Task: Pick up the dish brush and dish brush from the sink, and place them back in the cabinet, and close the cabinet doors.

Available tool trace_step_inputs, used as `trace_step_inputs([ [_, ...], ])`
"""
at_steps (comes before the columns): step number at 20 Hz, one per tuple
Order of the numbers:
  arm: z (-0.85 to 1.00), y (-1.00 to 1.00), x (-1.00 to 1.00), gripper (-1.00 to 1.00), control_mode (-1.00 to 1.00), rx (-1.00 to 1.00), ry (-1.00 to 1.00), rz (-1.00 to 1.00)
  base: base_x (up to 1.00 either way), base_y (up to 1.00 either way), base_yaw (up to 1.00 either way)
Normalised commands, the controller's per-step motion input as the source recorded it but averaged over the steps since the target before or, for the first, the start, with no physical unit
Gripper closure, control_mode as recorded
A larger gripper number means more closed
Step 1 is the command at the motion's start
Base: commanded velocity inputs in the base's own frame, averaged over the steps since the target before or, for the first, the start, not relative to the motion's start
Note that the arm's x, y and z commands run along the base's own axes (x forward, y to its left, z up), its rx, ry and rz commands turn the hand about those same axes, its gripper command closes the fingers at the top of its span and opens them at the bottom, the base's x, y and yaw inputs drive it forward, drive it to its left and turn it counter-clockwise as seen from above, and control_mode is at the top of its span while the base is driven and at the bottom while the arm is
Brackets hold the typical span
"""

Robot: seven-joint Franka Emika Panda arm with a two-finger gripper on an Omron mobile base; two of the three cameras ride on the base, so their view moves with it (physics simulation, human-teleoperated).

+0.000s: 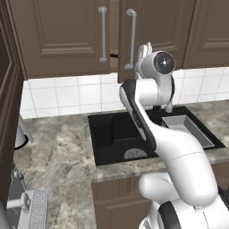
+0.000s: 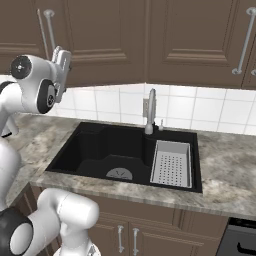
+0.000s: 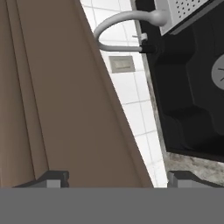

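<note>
My gripper (image 1: 145,47) (image 2: 62,56) is raised in front of the dark brown wall cabinet, beside the silver handle (image 1: 132,38) of the right cabinet door (image 1: 152,27). That door stands slightly ajar; the left door (image 1: 62,36) looks shut. In the hand view the door panel (image 3: 57,96) fills the left side and its edge runs down between my wide-apart fingertips (image 3: 52,178); the gripper (image 3: 118,179) is open and empty. The black sink (image 1: 114,134) (image 2: 97,147) (image 3: 192,109) lies below. Both dish brushes are out of view; a thin black bit (image 1: 114,55) shows in the gap between the doors.
A curved grey faucet (image 1: 169,105) (image 2: 151,112) (image 3: 118,19) stands behind the sink. A grey perforated tray (image 1: 188,129) (image 2: 172,162) sits in the basin's right part. Marbled counter (image 1: 58,156) spreads left, with a tall cabinet side (image 1: 6,112) at the far left.
</note>
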Motion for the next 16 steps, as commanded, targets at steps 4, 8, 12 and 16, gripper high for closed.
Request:
trace_step_inputs([
  [4, 0.04, 0.32, 0.36, -1.00, -1.00, 0.00, 0.00, 0.00, 0.00, 0.00, 0.00],
  [8, 0.03, 0.30, 0.36, -1.00, -1.00, 0.00, 0.00, 0.02, 0.00, 0.00, 0.00],
  [12, 0.04, 0.25, 0.34, -1.00, -1.00, 0.00, 0.00, 0.05, 0.00, 0.00, 0.00],
  [16, 0.05, 0.18, 0.34, -1.00, -1.00, 0.00, 0.00, 0.07, 0.00, 0.00, 0.00],
])
